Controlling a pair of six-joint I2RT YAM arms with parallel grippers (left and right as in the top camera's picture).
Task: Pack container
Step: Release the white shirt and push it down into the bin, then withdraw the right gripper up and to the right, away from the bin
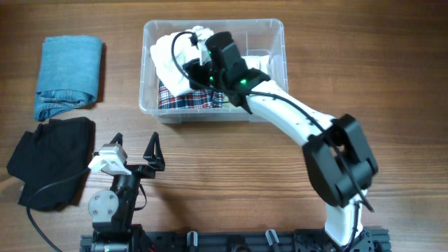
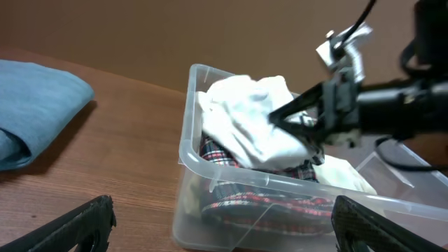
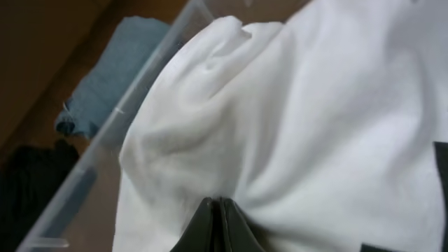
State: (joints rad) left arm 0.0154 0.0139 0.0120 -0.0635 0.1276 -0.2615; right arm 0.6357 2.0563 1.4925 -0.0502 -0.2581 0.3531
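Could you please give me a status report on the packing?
Left pincer open. Right pincer shut on white cloth over bin. Plaid cloth inside; nothing in the way.

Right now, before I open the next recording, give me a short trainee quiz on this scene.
1. True or false: a red plaid garment lies in the clear plastic rectangular container.
2. The right arm's fingers grip: A) the plaid garment, B) a crumpled white cloth, C) nothing.
3. How many garments lie on the wooden table outside the container?
Key: 1 true; 2 B; 3 two: folded blue denim garment, black garment.
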